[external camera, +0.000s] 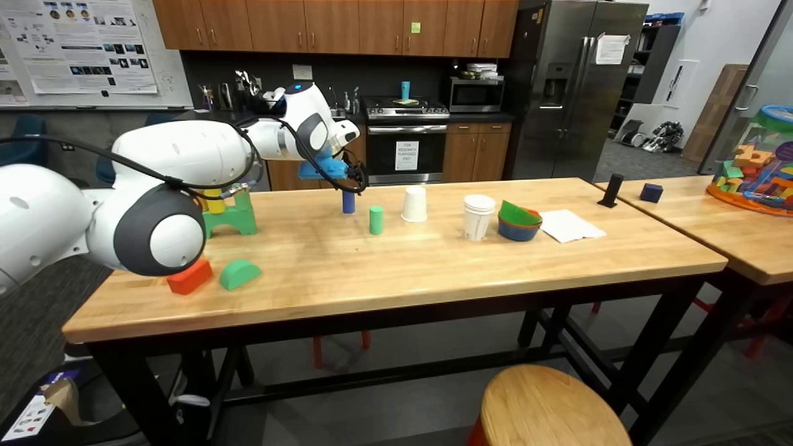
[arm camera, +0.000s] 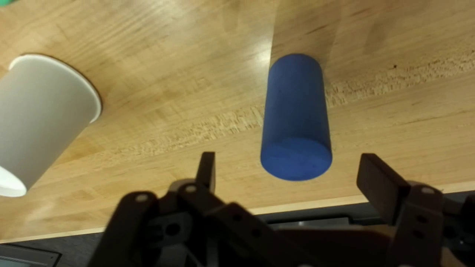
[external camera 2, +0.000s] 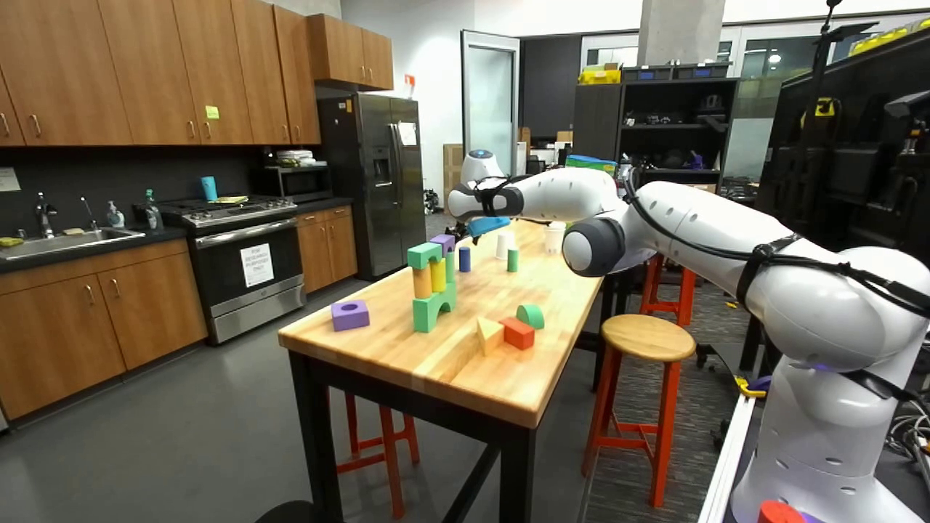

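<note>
Blue cylinder point(external camera: 349, 203): upper end hidden in an exterior view. White cup point(arm camera: 41, 118): cut by wrist view's left edge. Green object point(arm camera: 5, 2): corner sliver only, unidentifiable. Wall poster point(external camera: 87, 40): print too small to read.

Pale glare and soft shadows on the wrist view's tabletop point(arm camera: 178, 107)
</note>
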